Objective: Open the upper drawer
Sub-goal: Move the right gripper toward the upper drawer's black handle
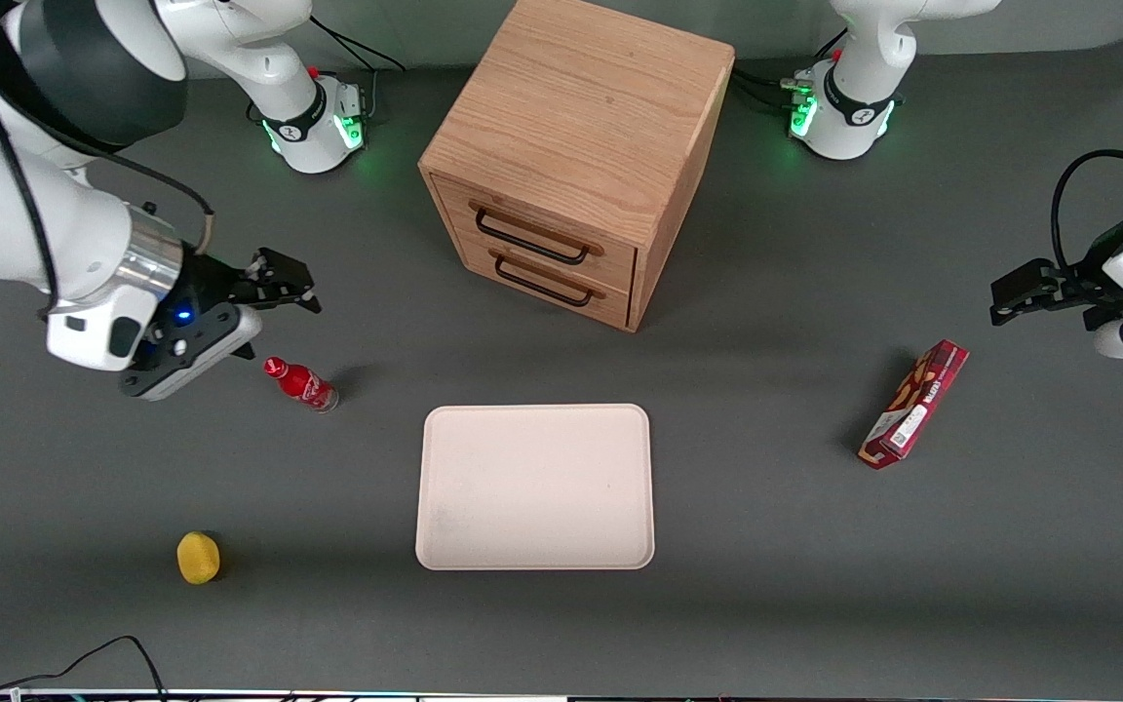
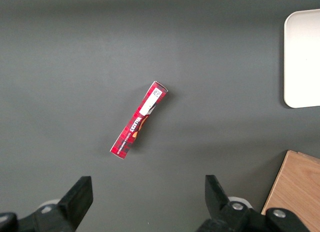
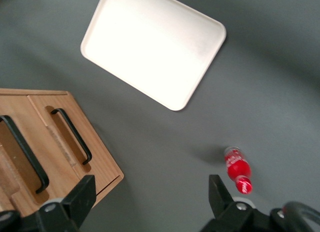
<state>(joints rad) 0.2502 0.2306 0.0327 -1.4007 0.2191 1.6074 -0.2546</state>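
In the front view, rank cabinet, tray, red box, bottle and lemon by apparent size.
1. Cabinet
2. Tray
3. Red box
4. Bottle
5. Lemon, close to the bottle

The gripper hovers open above the bottle.

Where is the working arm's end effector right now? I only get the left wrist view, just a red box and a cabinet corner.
Observer: The end effector hangs open toward the working arm's end of the table, apart from the cabinet.
Operator: Is the upper drawer open?
Observer: No, the upper drawer is fully shut.
Operator: Anything near the end effector?
Observer: A red bottle is on the table, slightly nearer the front camera.
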